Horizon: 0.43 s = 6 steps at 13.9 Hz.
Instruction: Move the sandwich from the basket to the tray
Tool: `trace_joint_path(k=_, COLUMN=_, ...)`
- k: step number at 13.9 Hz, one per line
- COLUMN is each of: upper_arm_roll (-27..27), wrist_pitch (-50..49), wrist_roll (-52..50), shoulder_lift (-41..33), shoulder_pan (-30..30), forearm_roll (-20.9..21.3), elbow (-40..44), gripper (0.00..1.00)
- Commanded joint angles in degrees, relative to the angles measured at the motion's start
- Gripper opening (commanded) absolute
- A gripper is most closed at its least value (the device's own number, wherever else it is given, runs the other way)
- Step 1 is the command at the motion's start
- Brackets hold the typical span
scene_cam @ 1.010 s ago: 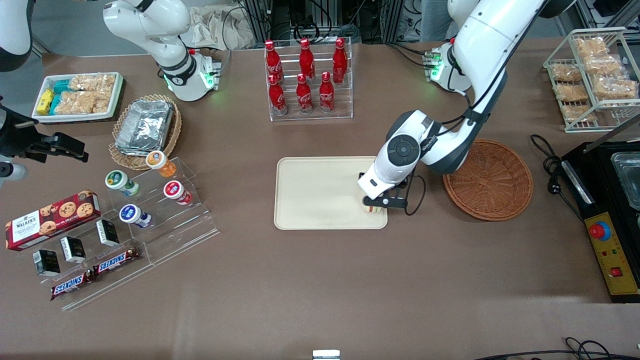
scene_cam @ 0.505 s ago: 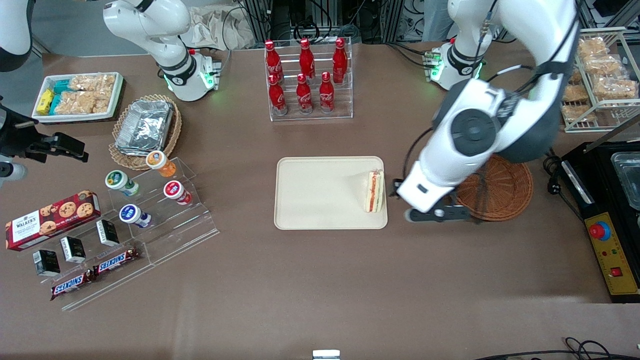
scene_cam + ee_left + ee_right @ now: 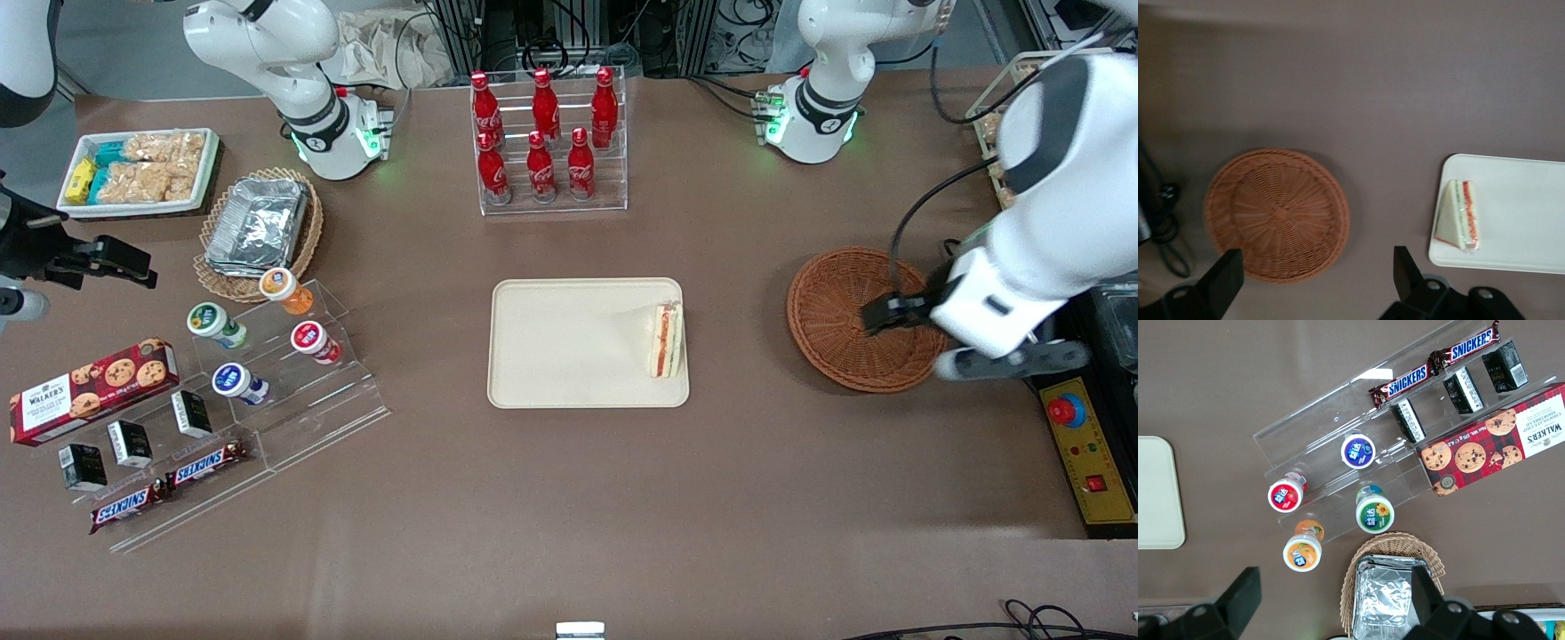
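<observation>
The gripper (image 3: 1315, 283) is open wide and holds nothing. It hangs high above the table, over the edge of the basket (image 3: 867, 320) that is toward the working arm's end. In the wrist view its two dark fingers (image 3: 1225, 283) stand well apart, and the woven bowl shows between them with no food inside.

The sandwich (image 3: 665, 340) lies on the tray (image 3: 569, 342), just inside the rim on the side that is nearest to the basket. It rests on a narrow side, and the red and green filling shows along its cut edge. It is free of the arm, and the basket and the tray are well apart from each other.

By my judgement the placing is done, and the step in hand is only the retreat. To do it well, the arm should remain high and move off to its own end of the table, so that no finger or cable can catch the wicker rim. The sandwich sits close to the tray rim, so nothing should pass low over that corner.
</observation>
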Motion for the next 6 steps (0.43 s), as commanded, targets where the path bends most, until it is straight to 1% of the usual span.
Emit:
trace_joint_path(k=1, upper_arm_roll=11.49, wrist_pitch=-0.09, wrist_roll=4.03, shoulder_lift=-7.23, shoulder_pan=-8.11, forearm_roll=-3.06, elbow=-5.77, gripper=1.00)
trace_joint_path(k=3, upper_arm_roll=14.16, wrist_pitch=-0.53, wrist_roll=6.16, shoulder_lift=-9.27, shoulder_pan=-9.27, forearm_roll=-4.47, elbow=-6.66, gripper=1.00)
trace_joint_path(k=6, upper_arm_roll=15.22, wrist_pitch=-0.79, wrist_roll=5.90, shoulder_lift=-9.54, shoulder_pan=-10.76, forearm_roll=-4.92, elbow=-6.66, gripper=1.00)
